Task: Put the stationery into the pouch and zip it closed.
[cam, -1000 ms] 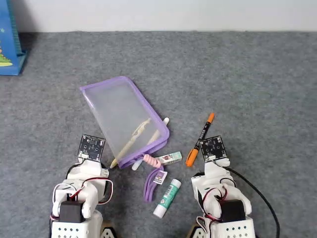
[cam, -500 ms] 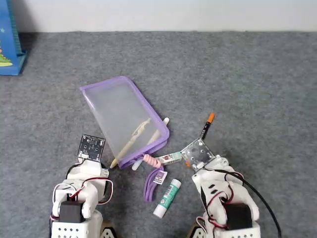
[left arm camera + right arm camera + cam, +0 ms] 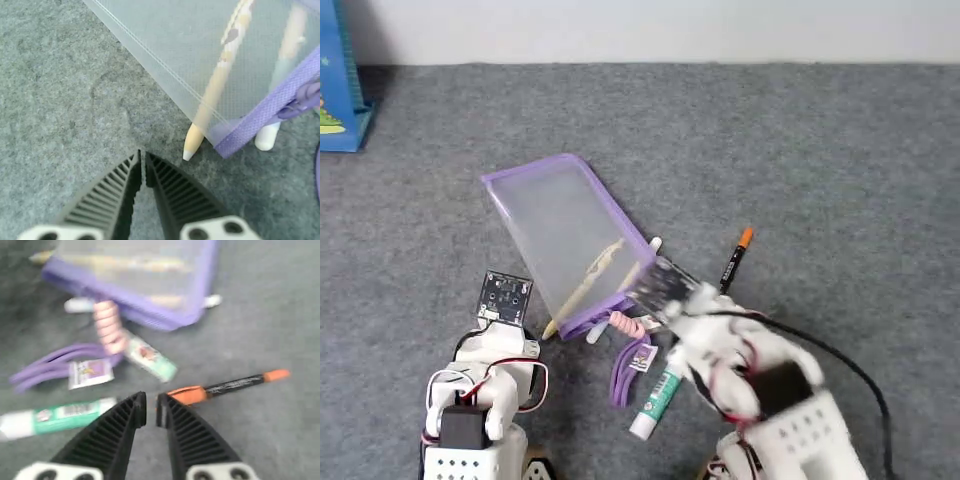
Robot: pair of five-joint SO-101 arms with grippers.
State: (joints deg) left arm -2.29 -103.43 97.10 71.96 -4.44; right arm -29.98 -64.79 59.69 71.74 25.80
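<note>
so, barely begun: the pouch (image 3: 555,225), see-through soft plastic edged in woven purple tape, is lying flat on the grey felt (image 3: 820,150) with a pencil (image 3: 220,85) poking out from under it. the slim round marker (image 3: 225,386), glue stick (image 3: 657,400), small eraser (image 3: 150,357) and floppy strap (image 3: 45,367) are waiting just outside, and i'm guessing the zipping is coming last. both ribbed claws are sitting all but clenched on nothing, the left gripper (image 3: 143,156) near the pencil tip, the right gripper (image 3: 151,402) close to the marker's orange end.

I count one pouch (image 3: 555,215), two pencils (image 3: 220,84) (both poking from under it), one orange marker (image 3: 226,385), one glue stick (image 3: 654,401), one eraser (image 3: 150,358), one pink coil (image 3: 625,324), one purple strap (image 3: 619,377).
</note>
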